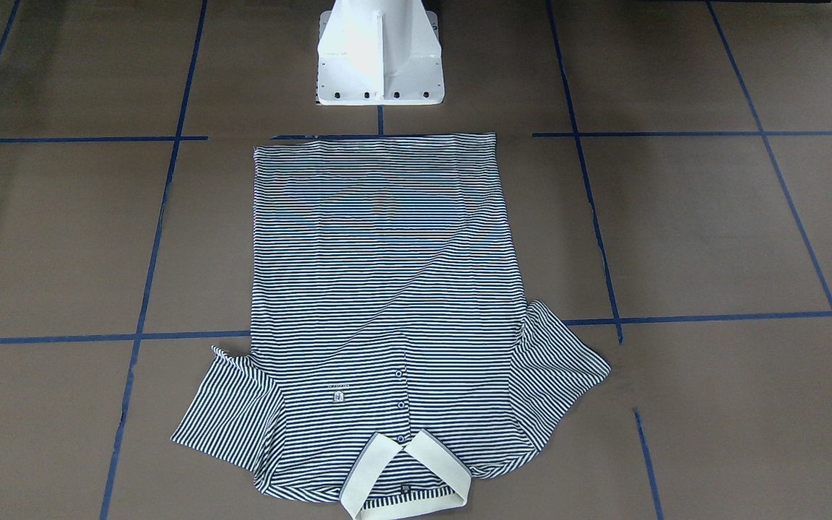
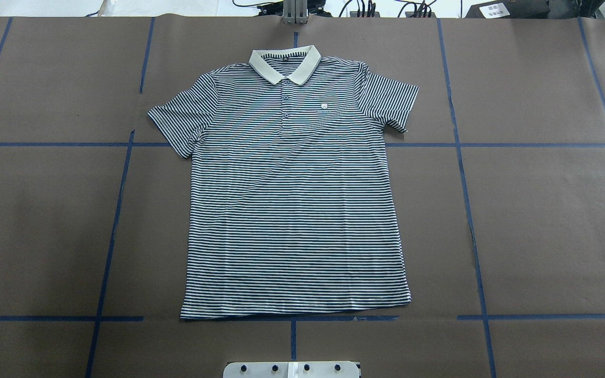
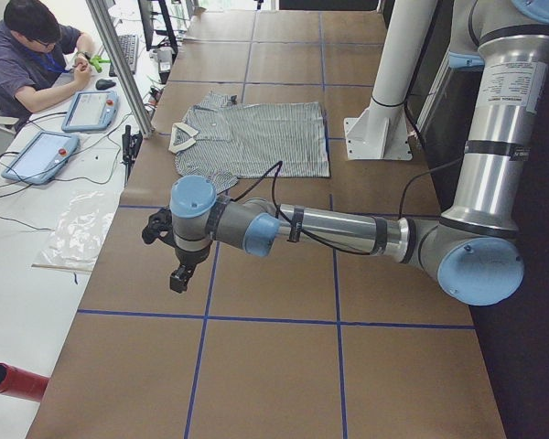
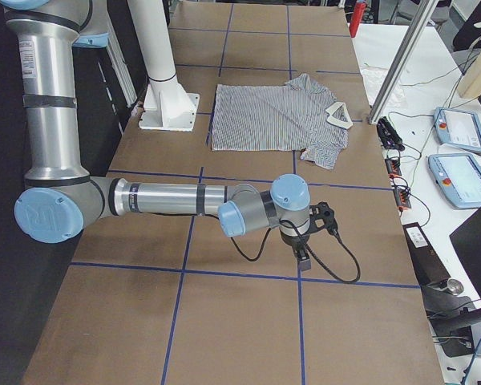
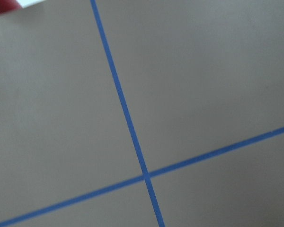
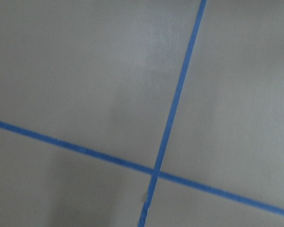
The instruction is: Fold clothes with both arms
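The striped polo shirt [image 2: 292, 199] lies flat and face up in the middle of the brown table, both sleeves spread. Its cream collar [image 2: 284, 63] points away from the robot's base, and its hem is nearest the base. The shirt [image 1: 387, 289] also shows whole in the front-facing view. My left gripper [image 3: 178, 279] hangs over bare table well off the shirt [image 3: 256, 137], toward the table's end; I cannot tell if it is open. My right gripper [image 4: 303, 258] hangs likewise at the other end, far from the shirt [image 4: 280, 116], state unclear. Both wrist views show table and blue tape, the left one also a red object at its top left corner.
The white pedestal base [image 1: 380, 58] stands just behind the hem. Blue tape lines [image 2: 465, 173] grid the table. A person [image 3: 27, 55] sits at a side bench with teach pendants [image 3: 41, 155]. Cables lie beyond the far edge. A red cylinder [image 3: 14, 380] lies nearby.
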Action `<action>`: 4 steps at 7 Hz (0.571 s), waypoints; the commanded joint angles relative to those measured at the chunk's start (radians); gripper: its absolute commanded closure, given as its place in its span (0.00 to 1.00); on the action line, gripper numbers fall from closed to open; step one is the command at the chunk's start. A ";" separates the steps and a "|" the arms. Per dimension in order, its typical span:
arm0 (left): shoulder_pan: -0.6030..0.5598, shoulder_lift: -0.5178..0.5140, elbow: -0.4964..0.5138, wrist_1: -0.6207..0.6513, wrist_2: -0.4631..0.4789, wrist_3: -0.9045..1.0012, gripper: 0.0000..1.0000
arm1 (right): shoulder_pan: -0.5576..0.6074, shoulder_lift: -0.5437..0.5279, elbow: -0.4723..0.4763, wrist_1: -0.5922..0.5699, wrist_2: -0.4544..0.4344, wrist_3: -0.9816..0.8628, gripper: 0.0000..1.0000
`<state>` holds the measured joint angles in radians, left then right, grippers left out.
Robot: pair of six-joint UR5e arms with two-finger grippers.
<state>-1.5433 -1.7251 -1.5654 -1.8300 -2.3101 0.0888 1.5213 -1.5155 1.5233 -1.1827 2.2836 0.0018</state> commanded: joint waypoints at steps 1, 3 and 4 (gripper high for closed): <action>0.003 -0.062 0.054 -0.285 0.020 -0.039 0.00 | -0.010 0.122 -0.110 0.092 0.014 0.061 0.00; 0.015 -0.067 0.100 -0.429 0.018 -0.216 0.00 | -0.123 0.249 -0.114 0.123 0.013 0.219 0.00; 0.019 -0.064 0.097 -0.433 0.017 -0.218 0.00 | -0.221 0.332 -0.115 0.139 -0.022 0.427 0.00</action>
<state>-1.5309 -1.7894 -1.4729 -2.2302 -2.2923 -0.0994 1.4015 -1.2744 1.4122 -1.0609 2.2890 0.2221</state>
